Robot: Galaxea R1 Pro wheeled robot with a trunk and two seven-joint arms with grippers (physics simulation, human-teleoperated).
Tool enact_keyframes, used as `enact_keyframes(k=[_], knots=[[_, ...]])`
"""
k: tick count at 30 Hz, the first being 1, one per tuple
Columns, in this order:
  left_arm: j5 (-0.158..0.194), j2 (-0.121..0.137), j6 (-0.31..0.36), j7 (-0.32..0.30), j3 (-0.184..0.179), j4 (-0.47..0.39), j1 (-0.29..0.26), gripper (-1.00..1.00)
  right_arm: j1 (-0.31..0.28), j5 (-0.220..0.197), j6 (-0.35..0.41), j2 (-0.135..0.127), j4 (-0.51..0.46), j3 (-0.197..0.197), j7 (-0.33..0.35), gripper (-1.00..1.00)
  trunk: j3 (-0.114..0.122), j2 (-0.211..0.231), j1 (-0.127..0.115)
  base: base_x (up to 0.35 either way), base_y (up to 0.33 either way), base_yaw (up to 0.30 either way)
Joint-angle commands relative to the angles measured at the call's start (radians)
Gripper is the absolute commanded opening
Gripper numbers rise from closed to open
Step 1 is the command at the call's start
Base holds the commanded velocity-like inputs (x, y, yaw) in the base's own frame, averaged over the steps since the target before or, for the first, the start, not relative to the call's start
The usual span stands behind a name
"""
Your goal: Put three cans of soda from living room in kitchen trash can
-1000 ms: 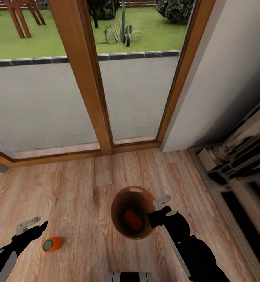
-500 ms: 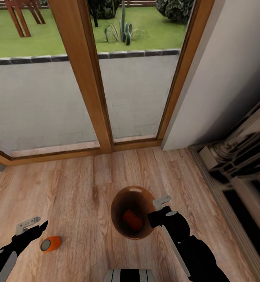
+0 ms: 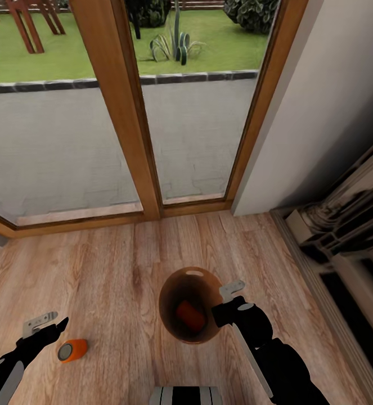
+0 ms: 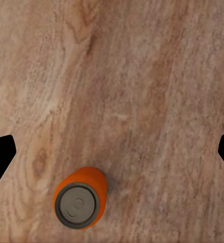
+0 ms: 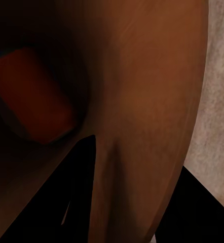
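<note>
My left gripper [image 3: 51,326] hangs low over the plank floor [image 3: 118,264] with its jaws spread wide and nothing between them; in the left wrist view the two dark fingertips [image 4: 0,157] sit at opposite edges with bare wood between. The orange soda can [image 3: 72,350] stands upright on the floor just beside that gripper, silvery end toward me, and in the wrist view it sits off the centre line, nearer one fingertip than the other [image 4: 79,198]. I judge I have the jaws wide so I can straddle the can's body, but they need shifting over it before I close.

Moving right, the trash can [image 3: 169,292] hangs from my right gripper in front of the wood-framed glass doors [image 3: 124,112], upright, and I look down into its glossy brown inside. A second orange can [image 3: 189,315] already lies in its bottom, on its side.

My right gripper [image 3: 224,304] pinches the bin's rim, one finger inside against the brown wall [image 5: 152,101] and one outside, so it is closed on the wall. The can inside shows dimly past it [image 5: 33,96]. I take it I hold the bin that way to carry it from can to can. At far right stands dark moulded furniture [image 3: 344,225].

I see no blue can here.
</note>
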Motion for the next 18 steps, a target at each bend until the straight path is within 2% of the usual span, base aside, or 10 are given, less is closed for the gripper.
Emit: enact_keyframes(k=[1,18], knots=[[0.0,0.0,0.0,0.0,0.0,0.001,0.0,1.0,0.0,-0.015,-0.001,0.0,0.0,0.001,0.0,-1.0,0.0,0.0,0.0,0.0,0.0,0.0],[0.0,0.001,-0.002,0.001,0.0,0.012,0.0,1.0,0.0,-0.016,-0.001,0.0,0.0,0.001,0.0,-1.0,-0.003,-0.007,0.004,0.0,0.0,0.0]])
